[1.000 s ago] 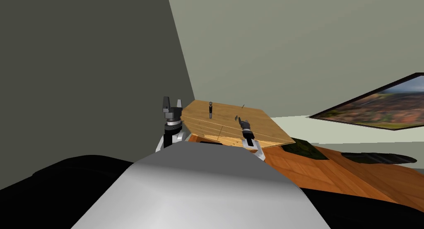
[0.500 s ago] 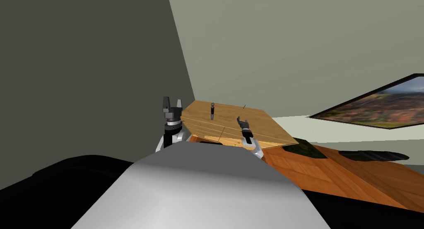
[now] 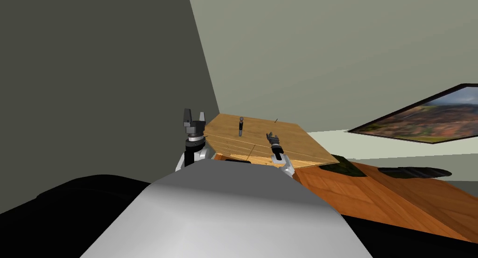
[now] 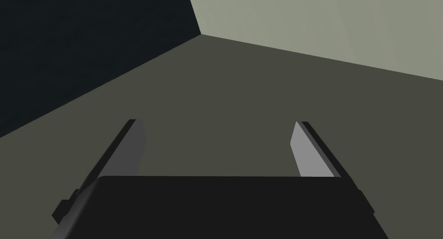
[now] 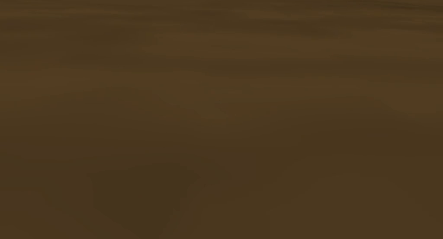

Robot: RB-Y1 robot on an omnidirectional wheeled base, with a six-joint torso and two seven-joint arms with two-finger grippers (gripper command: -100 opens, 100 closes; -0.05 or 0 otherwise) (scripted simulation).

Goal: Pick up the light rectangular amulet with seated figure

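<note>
Fingers wide apart, the left gripper [image 3: 194, 114] stands upright just left of the light wooden bench [image 3: 303, 148]. The right gripper [image 3: 269, 136] hangs close over the bench top, open or closed I cannot tell, with a small dark upright post [image 3: 241, 126] to its far left. At the far edge, a tiny dark sliver [image 3: 276, 120] may be the light rectangular amulet, but it is too small to tell.

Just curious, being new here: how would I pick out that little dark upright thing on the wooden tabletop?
Start at the light wooden tabletop in the middle of the head view. Toward its far edge stands a small dark post with a pale rounded top. Upright, it stands apart from the right gripper, which is over the wood nearer the robot.
</note>
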